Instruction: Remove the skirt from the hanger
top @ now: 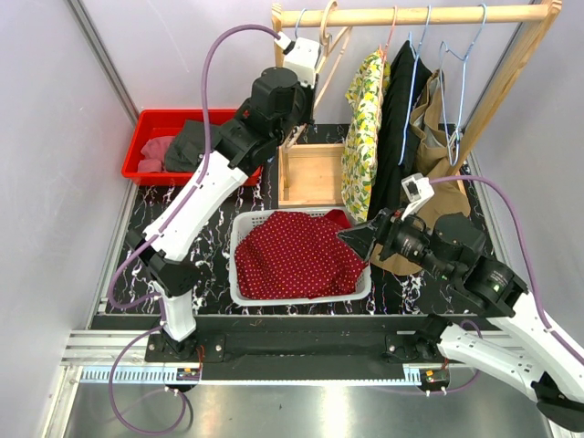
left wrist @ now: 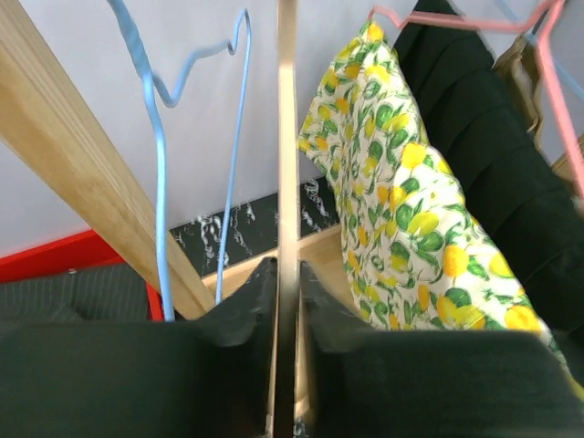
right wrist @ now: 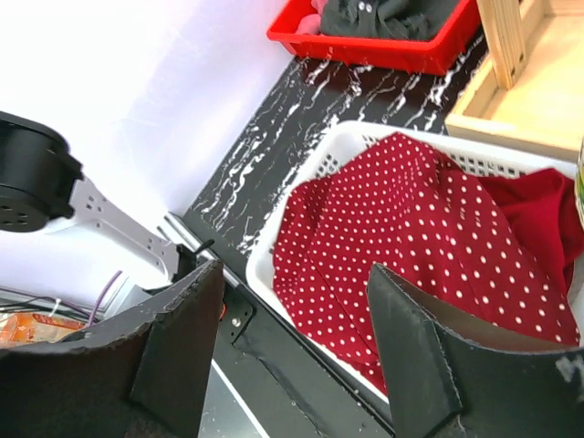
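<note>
Skirt [top: 297, 255], red with white dots, lies heaped in white basket [top: 235, 274] on the table, off any hanger. Right gripper [right wrist: 294, 274] spread wide, nothing between its fingers, hovering at basket's right rim just above the cloth. Left gripper [left wrist: 285, 278] up at rack [top: 411, 15], jaws close either side of wooden hanger [left wrist: 286, 137]; pinching or just clear, cannot tell

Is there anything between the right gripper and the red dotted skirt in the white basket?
Nothing visible. The red white-dotted fabric skirt lies uncovered in the white plastic basket; the open right gripper hovers at its right edge.
</note>
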{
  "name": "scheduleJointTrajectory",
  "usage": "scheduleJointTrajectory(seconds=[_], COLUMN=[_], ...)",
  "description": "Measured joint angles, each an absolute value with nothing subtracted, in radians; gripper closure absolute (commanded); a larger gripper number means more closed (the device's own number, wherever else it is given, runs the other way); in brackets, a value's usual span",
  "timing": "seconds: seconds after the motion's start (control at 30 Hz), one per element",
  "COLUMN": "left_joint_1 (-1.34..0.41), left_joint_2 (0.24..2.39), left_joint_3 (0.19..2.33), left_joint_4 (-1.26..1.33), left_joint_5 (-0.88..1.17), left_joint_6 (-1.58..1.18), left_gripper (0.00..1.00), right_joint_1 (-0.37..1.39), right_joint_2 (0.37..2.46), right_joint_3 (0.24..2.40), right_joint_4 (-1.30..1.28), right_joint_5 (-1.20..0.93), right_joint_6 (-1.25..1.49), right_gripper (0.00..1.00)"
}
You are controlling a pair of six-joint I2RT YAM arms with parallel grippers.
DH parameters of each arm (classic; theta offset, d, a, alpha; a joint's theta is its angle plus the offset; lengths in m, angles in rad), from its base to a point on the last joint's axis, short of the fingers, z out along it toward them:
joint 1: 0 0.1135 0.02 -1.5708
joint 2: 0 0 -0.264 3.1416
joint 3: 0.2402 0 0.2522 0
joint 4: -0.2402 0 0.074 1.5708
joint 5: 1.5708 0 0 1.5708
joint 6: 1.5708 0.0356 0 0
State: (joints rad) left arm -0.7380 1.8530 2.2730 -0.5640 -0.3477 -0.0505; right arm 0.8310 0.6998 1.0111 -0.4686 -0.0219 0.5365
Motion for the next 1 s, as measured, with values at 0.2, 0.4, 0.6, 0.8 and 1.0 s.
scheduleJointTrajectory(seconds=[0.2,0.4,0.6,0.8,1.0], left_joint_1=[-0.732,-0.731,-0.744,-0.773,-0.78], left_joint_2=[1.855,1.847,1.775,1.607,1.485], left_joint_3=[2.242,2.242,2.242,2.244,2.278], left_joint_4=[-0.614,-0.614,-0.62,-0.627,-0.636], left_joint_5=[-0.353,-0.35,-0.331,-0.271,-0.23], left_joint_6=[-0.054,-0.041,-0.02,0.004,0.035], left_gripper=[0.17,0.01,0.01,0.01,0.01], right_joint_1=[0.831,0.831,0.831,0.829,0.825], right_joint_2=[0.723,0.85,1.09,1.225,1.324], right_joint_3=[0.987,0.891,0.798,0.67,0.647], right_joint_4=[-0.401,-0.216,0.0,0.091,0.063], right_joint_5=[-0.028,-0.044,-0.044,-0.007,0.035], right_joint_6=[0.521,0.52,0.525,0.572,0.688], right_gripper=[0.29,0.3,0.47,1.0,1.0])
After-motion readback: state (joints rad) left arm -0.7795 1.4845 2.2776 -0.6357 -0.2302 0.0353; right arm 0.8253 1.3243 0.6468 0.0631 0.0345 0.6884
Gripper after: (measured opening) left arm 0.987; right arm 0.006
